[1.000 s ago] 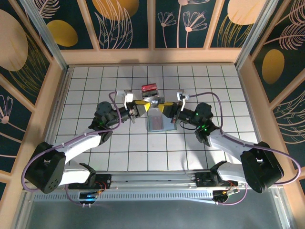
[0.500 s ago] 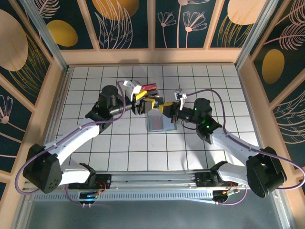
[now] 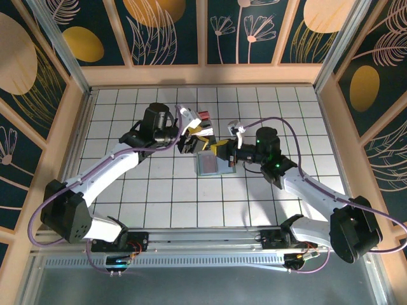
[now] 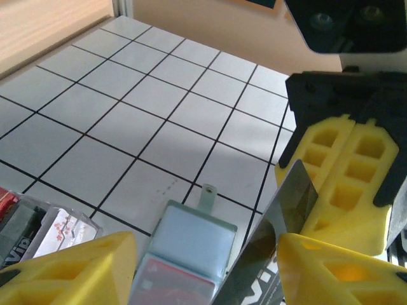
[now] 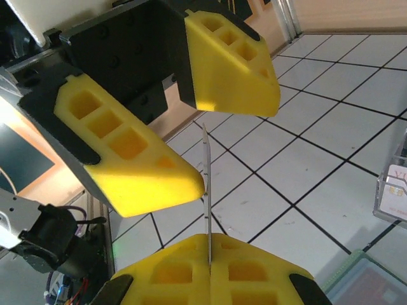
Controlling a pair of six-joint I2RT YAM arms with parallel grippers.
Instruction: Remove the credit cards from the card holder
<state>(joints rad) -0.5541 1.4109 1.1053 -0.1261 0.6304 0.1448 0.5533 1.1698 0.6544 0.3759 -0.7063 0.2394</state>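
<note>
right gripper (image 5: 208, 254): pinched on credit card (image 4: 283, 213), held on edge
left gripper (image 4: 206, 248): spread, credit card flanked on both sides
card holder (image 4: 191, 238): laid flat below left gripper

Robot test cell: gridded white table (image 3: 127, 210) walled by floral panels (image 3: 168, 32).

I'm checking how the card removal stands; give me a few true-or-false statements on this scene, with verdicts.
1. The right gripper is shut on a card. True.
2. The left gripper is clamped on that card. False: its jaws stand open, the card between them.
3. The card holder lies on the tiled table. True.
4. The card holder is empty. False: a red card shows in it.
</note>
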